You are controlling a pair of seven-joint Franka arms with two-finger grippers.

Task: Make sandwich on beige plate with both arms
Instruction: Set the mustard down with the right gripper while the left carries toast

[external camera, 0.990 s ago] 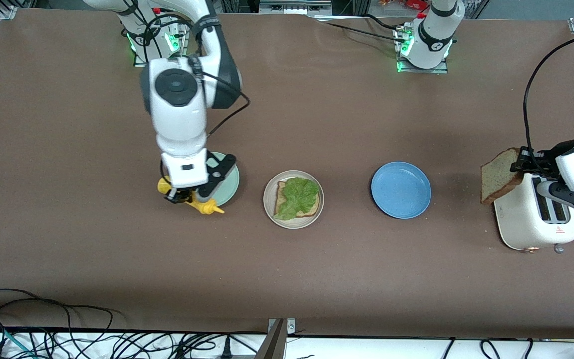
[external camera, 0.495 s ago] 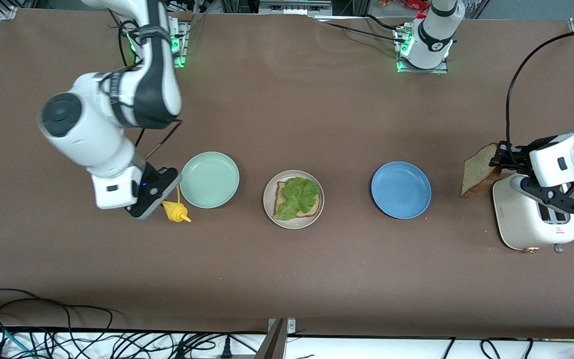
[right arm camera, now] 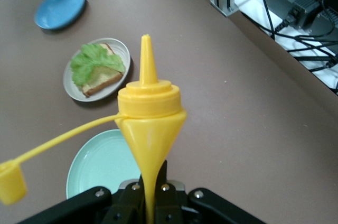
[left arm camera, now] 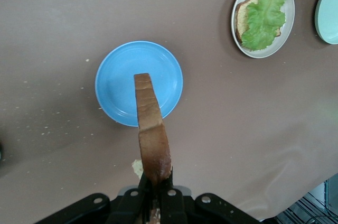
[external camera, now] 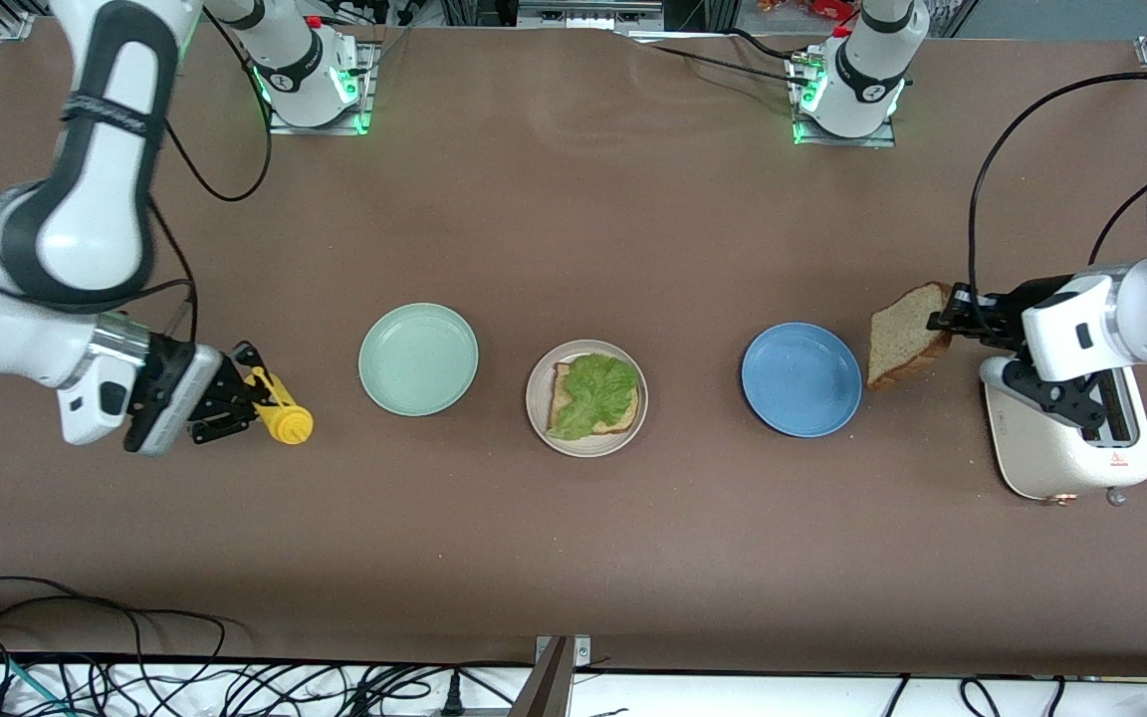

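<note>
A slice of bread [external camera: 907, 334] is clamped in the left end effector [external camera: 950, 321] and held in the air between the blue plate [external camera: 801, 378] and the toaster [external camera: 1066, 448]. A yellow squeeze bottle [external camera: 280, 416] is gripped in the right end effector [external camera: 235, 403], over the worktop [external camera: 573, 229] at nine o'clock from the mint-green plate [external camera: 418, 358]. At the worktop's middle the beige plate [external camera: 586, 398] is seen between the other two plates, loaded with one bread slice [external camera: 566, 390] and a lettuce leaf [external camera: 598, 391] on it.

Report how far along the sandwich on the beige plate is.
Done: one bread slice topped with lettuce lies on the beige plate. In hand: the left gripper holds the second bread slice beside the blue plate, near the toaster. The right gripper holds a yellow squeeze bottle toward the right arm's end of the table. Left: setting the second slice on the lettuce.
</note>
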